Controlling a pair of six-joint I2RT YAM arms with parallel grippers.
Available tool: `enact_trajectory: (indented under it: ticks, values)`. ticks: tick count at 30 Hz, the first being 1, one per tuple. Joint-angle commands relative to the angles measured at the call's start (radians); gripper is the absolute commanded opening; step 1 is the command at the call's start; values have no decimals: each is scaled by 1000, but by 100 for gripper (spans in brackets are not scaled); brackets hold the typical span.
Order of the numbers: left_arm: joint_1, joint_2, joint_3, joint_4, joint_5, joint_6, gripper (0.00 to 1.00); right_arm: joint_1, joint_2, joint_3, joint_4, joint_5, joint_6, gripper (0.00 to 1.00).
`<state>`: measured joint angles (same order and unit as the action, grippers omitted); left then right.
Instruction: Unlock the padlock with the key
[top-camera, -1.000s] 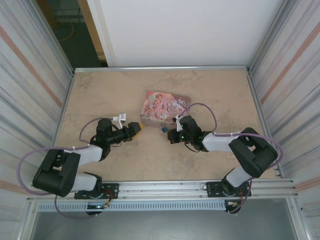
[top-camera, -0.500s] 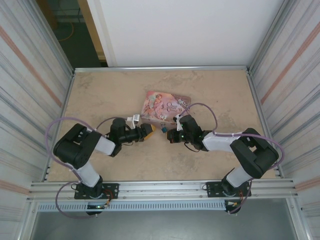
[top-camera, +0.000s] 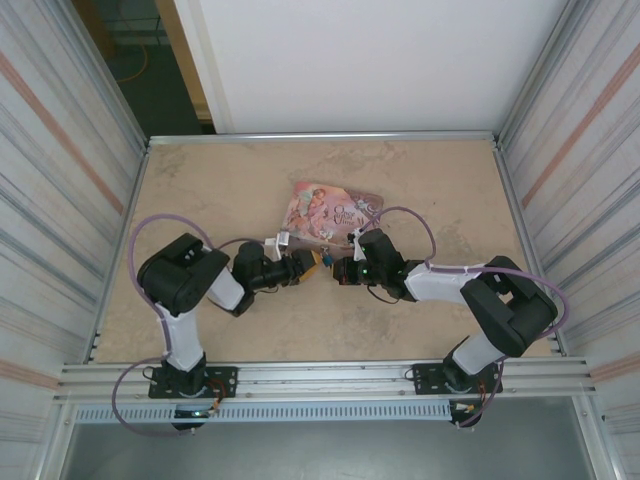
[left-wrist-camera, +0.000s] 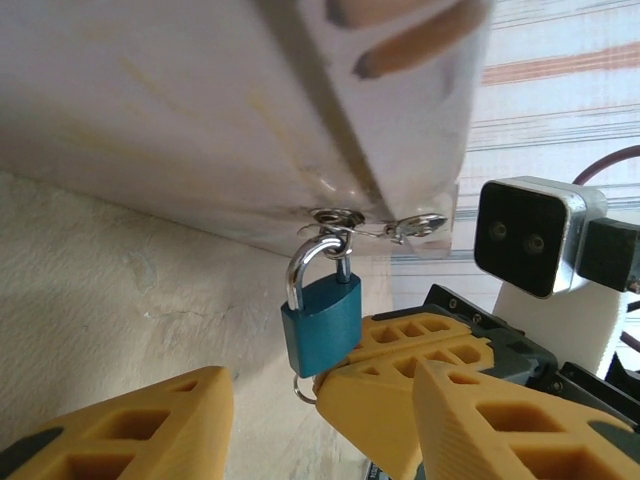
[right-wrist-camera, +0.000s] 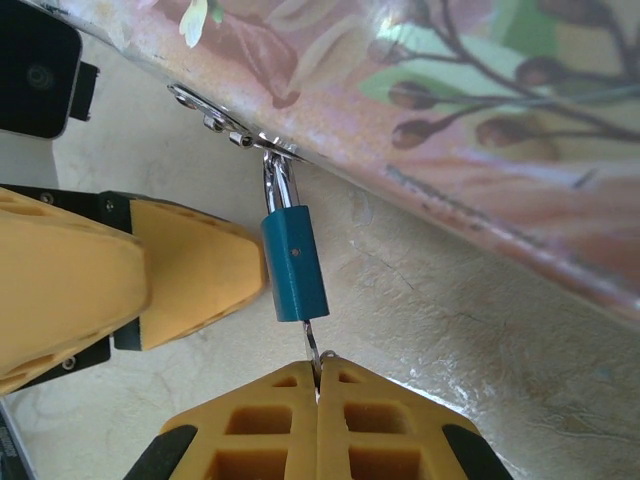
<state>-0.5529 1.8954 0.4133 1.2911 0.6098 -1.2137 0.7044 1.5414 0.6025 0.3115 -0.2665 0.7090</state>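
The small blue padlock (left-wrist-camera: 322, 322) hangs by its silvery shackle from the hasp (left-wrist-camera: 340, 217) on the pink tin's (top-camera: 335, 210) front edge. My right gripper (right-wrist-camera: 319, 375) is shut on the key (right-wrist-camera: 312, 340), whose blade enters the underside of the padlock (right-wrist-camera: 295, 265). My left gripper (left-wrist-camera: 322, 400) is open, its jaws spread just short of the padlock and the right gripper's tips. One of its yellow fingers (right-wrist-camera: 200, 270) sits close to the padlock's side. In the top view both grippers meet at the padlock (top-camera: 326, 262), left gripper (top-camera: 305, 265) facing right gripper (top-camera: 340, 268).
The pink illustrated tin (right-wrist-camera: 450, 120) lies flat mid-table, just behind the grippers. Metal walls enclose the beige table (top-camera: 200, 190) on left, right and back. The arms' purple cables loop beside them.
My left arm has swung right and forward, bringing its open gripper from the tin's left edge up to the padlock. The right gripper has held still on the key.
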Motion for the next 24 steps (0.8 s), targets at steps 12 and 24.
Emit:
enact_trajectory:
  ticks: [12,24]
  values:
    - [-53,76,47,126,-108,-52,47,-6,-25,39,-20,-43,75,0]
    - [-58,103,72,125,-139,-65,43,-13,-20,43,-16,-67,108,0]
